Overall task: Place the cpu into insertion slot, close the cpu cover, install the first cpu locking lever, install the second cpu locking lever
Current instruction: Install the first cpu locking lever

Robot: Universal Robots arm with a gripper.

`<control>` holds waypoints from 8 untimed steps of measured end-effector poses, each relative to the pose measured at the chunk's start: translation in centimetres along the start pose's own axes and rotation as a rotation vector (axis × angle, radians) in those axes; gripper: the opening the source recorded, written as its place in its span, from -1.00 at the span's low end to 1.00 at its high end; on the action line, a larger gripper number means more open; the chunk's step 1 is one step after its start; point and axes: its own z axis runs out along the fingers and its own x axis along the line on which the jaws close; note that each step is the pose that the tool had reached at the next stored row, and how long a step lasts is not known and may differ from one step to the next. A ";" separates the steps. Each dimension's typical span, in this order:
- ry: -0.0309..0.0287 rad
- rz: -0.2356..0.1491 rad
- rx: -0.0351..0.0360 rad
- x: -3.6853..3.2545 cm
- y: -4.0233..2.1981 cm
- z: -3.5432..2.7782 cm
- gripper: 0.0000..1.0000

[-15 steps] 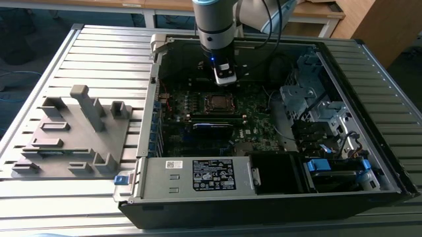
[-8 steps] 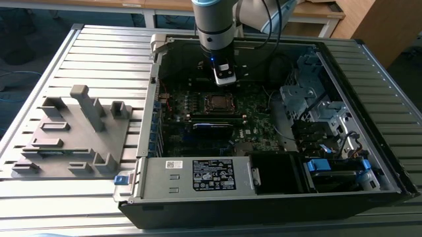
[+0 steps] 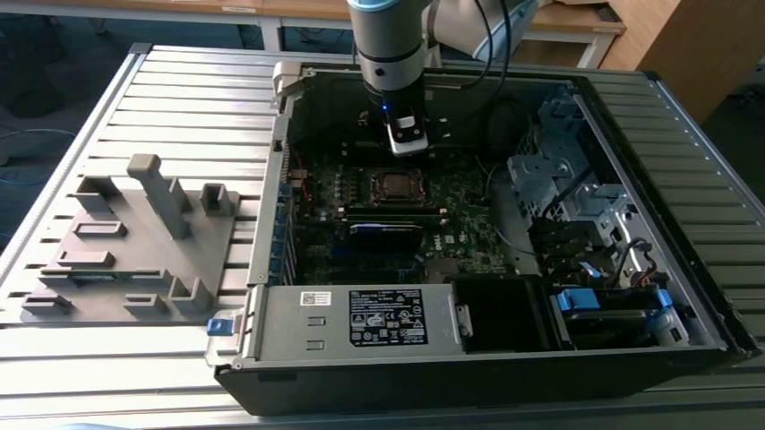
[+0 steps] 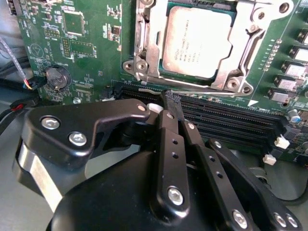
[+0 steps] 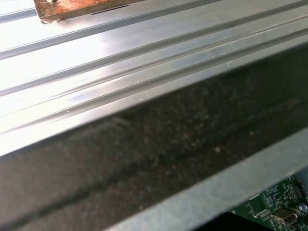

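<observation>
Just above centre in the exterior view, my claw point(image 3: 408, 146), pinched narrow, could slip off the thin lever point(image 4: 211, 90) beside the cpu point(image 4: 195, 41).

Dull metal cpu point(image 4: 195, 41), shiny metal cpu cover point(image 4: 251, 32)

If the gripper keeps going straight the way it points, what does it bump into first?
The gripper would probably hit the black memory slots beside the cpu cover; depth is unclear.
</observation>
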 end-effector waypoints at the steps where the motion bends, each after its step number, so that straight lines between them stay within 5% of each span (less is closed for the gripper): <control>1: -0.0001 0.000 0.0001 0.00 0.00 0.00 -0.79; 8: -0.0043 -0.002 0.0107 -0.27 0.10 0.11 -0.79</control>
